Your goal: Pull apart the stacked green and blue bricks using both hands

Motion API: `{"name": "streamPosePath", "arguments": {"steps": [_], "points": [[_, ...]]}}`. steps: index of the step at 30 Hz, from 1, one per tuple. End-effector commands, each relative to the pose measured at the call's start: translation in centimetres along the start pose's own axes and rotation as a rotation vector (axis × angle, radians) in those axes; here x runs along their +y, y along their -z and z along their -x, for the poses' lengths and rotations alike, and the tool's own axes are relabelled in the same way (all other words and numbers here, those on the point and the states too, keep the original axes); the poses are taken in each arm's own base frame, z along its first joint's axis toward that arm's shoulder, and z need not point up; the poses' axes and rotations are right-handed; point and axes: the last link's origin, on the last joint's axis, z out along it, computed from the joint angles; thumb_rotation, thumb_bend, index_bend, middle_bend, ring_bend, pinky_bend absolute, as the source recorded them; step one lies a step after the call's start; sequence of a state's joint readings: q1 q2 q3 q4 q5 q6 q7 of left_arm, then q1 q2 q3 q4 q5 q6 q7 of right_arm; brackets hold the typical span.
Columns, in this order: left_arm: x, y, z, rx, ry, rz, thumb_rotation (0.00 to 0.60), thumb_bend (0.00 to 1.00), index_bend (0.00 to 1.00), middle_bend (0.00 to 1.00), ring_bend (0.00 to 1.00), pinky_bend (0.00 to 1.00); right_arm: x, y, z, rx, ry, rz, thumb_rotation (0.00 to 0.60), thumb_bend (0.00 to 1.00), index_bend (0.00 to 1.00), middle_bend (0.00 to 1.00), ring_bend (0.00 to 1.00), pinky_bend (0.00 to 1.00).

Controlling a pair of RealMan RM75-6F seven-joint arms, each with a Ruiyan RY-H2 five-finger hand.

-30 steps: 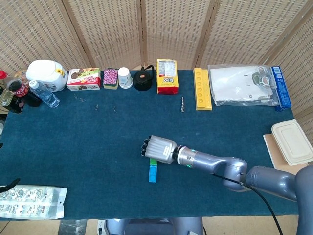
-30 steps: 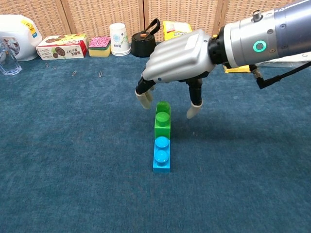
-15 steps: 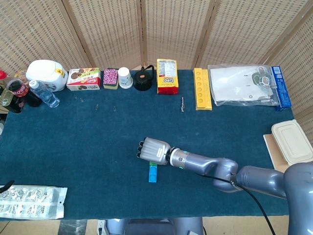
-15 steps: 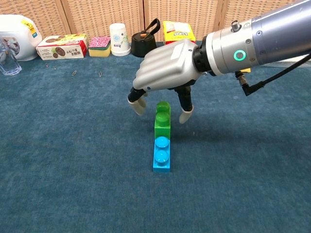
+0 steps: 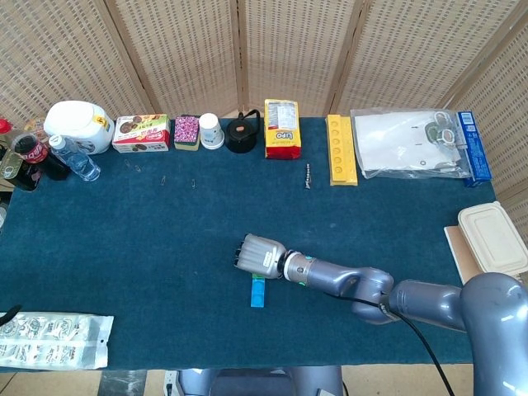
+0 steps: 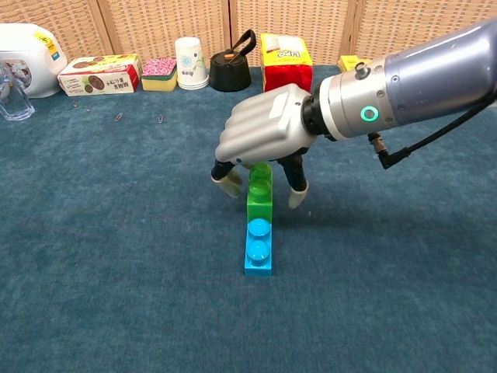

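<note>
Green brick (image 6: 259, 192) sits stacked on the blue brick (image 6: 258, 250) at mid-table. My right hand (image 6: 265, 141) hovers over the green brick, fingers (image 6: 228, 182) spread either side, gripping nothing.

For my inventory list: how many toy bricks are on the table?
2: a green brick under the right hand, and a blue brick joined at its near end. More may be hidden.
</note>
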State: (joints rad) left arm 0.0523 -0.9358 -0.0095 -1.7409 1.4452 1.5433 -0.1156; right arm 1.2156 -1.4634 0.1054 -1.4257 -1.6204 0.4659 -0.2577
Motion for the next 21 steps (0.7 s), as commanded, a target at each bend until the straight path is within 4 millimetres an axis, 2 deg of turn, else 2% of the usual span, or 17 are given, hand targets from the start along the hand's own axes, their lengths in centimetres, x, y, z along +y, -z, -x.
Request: {"name": "streamPosePath", "arguments": {"steps": [1,4,10,16,20,21], "points": [[-0.1,0.1,0.0,0.001,-0.001,-0.002,0.523,0.18,0.11,0.08,0.0,0.14,-0.2,-0.3,0.2,0.014,-0.012,0.004,0.6,0.0,0.45,0.45,0.53,0.55],[-0.1,0.1,-0.1,0.003,0.0,-0.003,0.517,0.17,0.11,0.08,0.0,0.14,-0.2,-0.5,0.2,0.035,-0.027,0.009,0.6,0.0,0.52,0.52,0.61,0.64],[-0.1,0.1,0.0,0.001,0.0,0.0,0.517,0.18,0.11,0.08,0.0,0.14,0.1,-0.5,-0.3,0.099,-0.1,0.029,0.6,0.02,0.59,0.61,0.69,0.7],[0.5,-0.3,0.2,-0.017,-0.004,0.033,0.519,0.18,0.11,0.08,0.0,0.14,1.4,1.1,-0.8,0.18,-0.229,0.089,0.6,0.02,0.61,0.63,0.72,0.72],[1.5,-0.7,0.5,-0.046,-0.012,0.081,0.526,0.17,0.11,0.08,0.0,0.14,2.7,3.0,-1.3,0.244,-0.339,0.152,0.6,0.03,0.61,0.64,0.73,0.73],[2.1,-0.9,0.6,-0.057,-0.011,0.109,0.524,0.17,0.11,0.08,0.0,0.14,3.3,3.8,-1.4,0.274,-0.411,0.183,0.6,0.03,0.62,0.64,0.73,0.74]]}}
